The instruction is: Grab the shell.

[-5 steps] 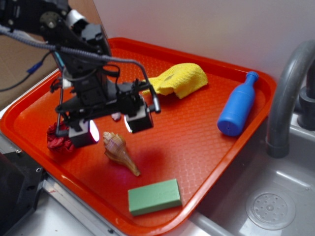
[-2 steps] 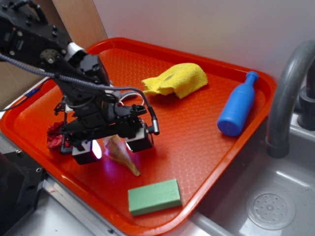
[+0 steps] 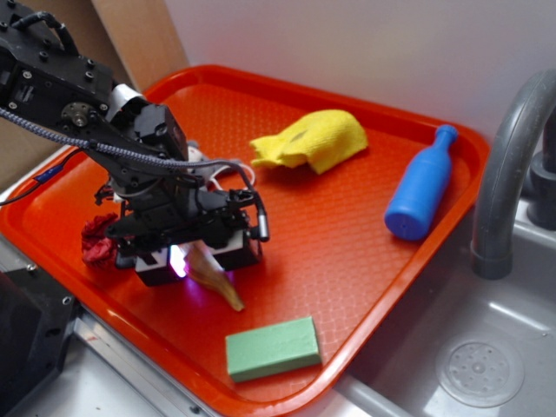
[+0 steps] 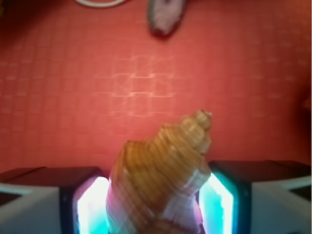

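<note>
The shell (image 4: 161,170), tan with brown ridged stripes, lies on the orange tray (image 3: 365,261) near its front edge. My gripper (image 3: 198,263) is down over it, its two glowing pads pressed against the shell's wide end on either side. In the wrist view the gripper (image 4: 153,209) has the shell filling the gap between the pads, the knobby tip pointing away. From outside only the shell's pointed tail (image 3: 226,294) sticks out below the fingers.
A dark red wrinkly wad (image 3: 97,243) sits just left of the gripper. A green sponge block (image 3: 272,347) lies at the tray's front rim. A yellow cloth (image 3: 313,139) and a blue bottle (image 3: 421,187) are farther back. A grey faucet (image 3: 504,174) and sink (image 3: 478,347) stand to the right.
The gripper came down from above the tray onto the shell, and its fingers drew together around the shell's wide end.
</note>
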Controlling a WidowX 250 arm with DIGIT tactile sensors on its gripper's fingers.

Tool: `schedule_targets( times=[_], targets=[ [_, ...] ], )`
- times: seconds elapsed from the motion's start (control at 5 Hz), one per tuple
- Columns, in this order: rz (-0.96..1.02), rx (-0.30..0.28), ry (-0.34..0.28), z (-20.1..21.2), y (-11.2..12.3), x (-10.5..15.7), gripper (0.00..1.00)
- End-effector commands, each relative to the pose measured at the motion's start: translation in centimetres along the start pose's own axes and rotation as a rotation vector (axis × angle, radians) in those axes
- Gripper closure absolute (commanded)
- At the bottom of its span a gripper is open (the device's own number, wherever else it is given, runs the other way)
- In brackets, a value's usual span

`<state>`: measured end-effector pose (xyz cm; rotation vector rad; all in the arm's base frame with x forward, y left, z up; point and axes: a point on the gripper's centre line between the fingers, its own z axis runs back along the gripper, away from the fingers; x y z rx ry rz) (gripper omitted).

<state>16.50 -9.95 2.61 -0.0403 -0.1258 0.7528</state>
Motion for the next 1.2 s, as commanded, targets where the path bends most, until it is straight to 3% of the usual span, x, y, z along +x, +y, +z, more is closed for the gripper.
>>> schedule_targets(
  times=[0.0, 0.2, 0.4, 0.6, 0.8, 1.0],
  targets=[
    [-0.343, 0.029, 0.032, 4.1, -4.0, 1.8, 1.0],
    [-0.497, 0.043, 0.001, 8.8, -5.5, 3.9, 1.0],
    [-0.597, 0.04, -0.07, 13.9, -4.1, 6.1, 1.0],
    [-0.73, 0.084, -0.03, 18.7, -2.1, 7.8, 1.0],
    [-0.843, 0.094, -0.016, 21.1, -2.1, 8.4, 1.0],
    [-0.841, 0.093, 0.045, 20.8, -2.6, 9.5, 1.0]
  ],
)
